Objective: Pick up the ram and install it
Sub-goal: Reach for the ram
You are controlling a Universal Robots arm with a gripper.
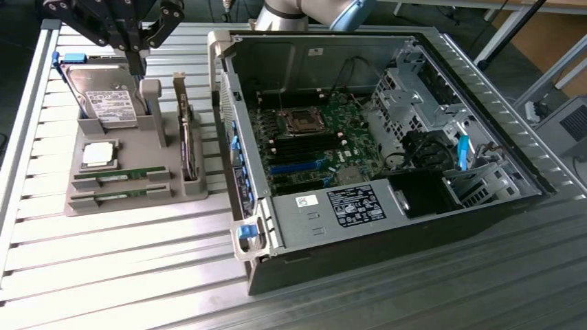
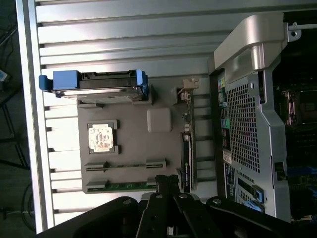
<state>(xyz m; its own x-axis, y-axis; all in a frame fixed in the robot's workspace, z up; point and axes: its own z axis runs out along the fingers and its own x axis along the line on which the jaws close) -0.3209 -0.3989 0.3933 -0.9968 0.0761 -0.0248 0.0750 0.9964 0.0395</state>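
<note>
**Gripper [image 1: 136, 60] closed and empty above the parts holder [image 1: 142, 152].** The fingers are shut together with nothing between them, and the gripper hangs high over the holder's ram side, near the sticks' card-side ends.

The ram [image 1: 119, 192] stands on its long edge in the holder's outermost slot. This is the green stick whose end lies nearest the fingertips in the wrist view. Its twin stick [image 1: 119, 172] sits in the next slot, just beside and parallel. Which of the two is meant is a judgement.

*Orientation.* The ram's long axis runs across the exterior view, left to right. One end points toward the upright card [image 1: 190, 148] and the open computer case [image 1: 303, 51]. The other end points toward the table's outer rail. Its top edge faces up.

*Technique.* A clean pick probably requires:
- fingers opened before the descent;
- jaws set across the board's thin faces, not along its length;
- contact at mid-length, so the stick lifts level;
- a straight vertical pull out of the slot.

The twin and the card leave little side room, so a skewed approach risks nudging either.
</note>
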